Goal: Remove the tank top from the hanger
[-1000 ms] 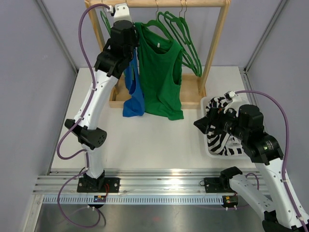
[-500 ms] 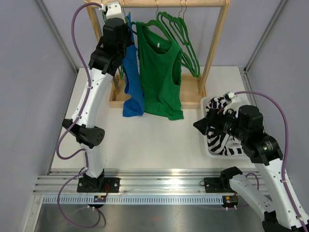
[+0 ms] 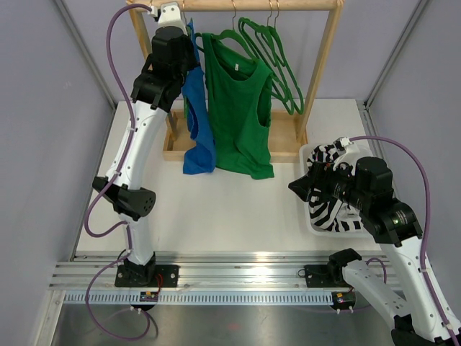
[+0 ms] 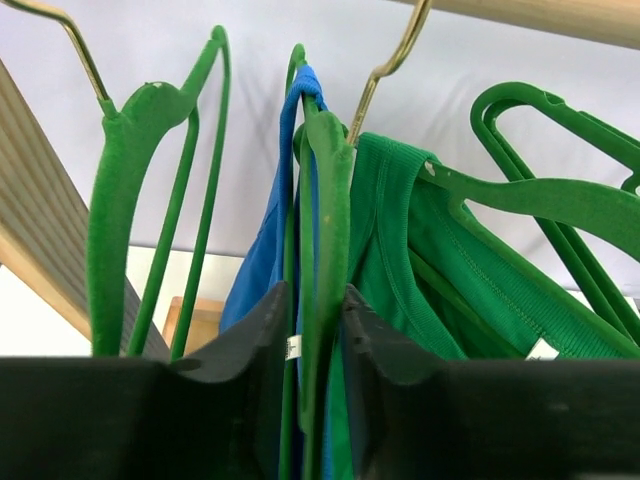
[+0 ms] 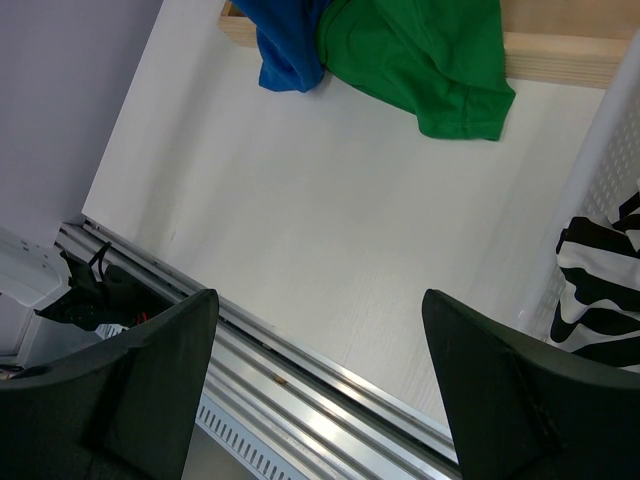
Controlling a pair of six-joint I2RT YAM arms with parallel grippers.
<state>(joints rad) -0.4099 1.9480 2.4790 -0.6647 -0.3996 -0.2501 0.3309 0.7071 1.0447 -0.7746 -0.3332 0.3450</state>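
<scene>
A blue tank top (image 3: 196, 122) and a green tank top (image 3: 238, 115) hang on green hangers from the wooden rail. My left gripper (image 3: 189, 56) is high at the rail, at the blue top's shoulder. In the left wrist view my left gripper (image 4: 315, 320) is shut on the green hanger (image 4: 328, 190) and the blue strap (image 4: 262, 260), with the green top (image 4: 400, 260) just to its right. My right gripper (image 3: 297, 186) hangs open and empty over the table; in its wrist view the right gripper (image 5: 318, 296) holds nothing.
The wooden rack (image 3: 328, 65) holds empty green hangers (image 3: 277, 65) at its right end and one (image 4: 130, 180) at its left. A white basket (image 3: 306, 155) with a zebra-striped cloth (image 3: 328, 194) stands beside my right arm. Both tops' hems (image 5: 420, 60) hang past the front edge of the rack base.
My left gripper moved a little left at the rail. In the last half second it hardly moved. The right arm stayed still.
</scene>
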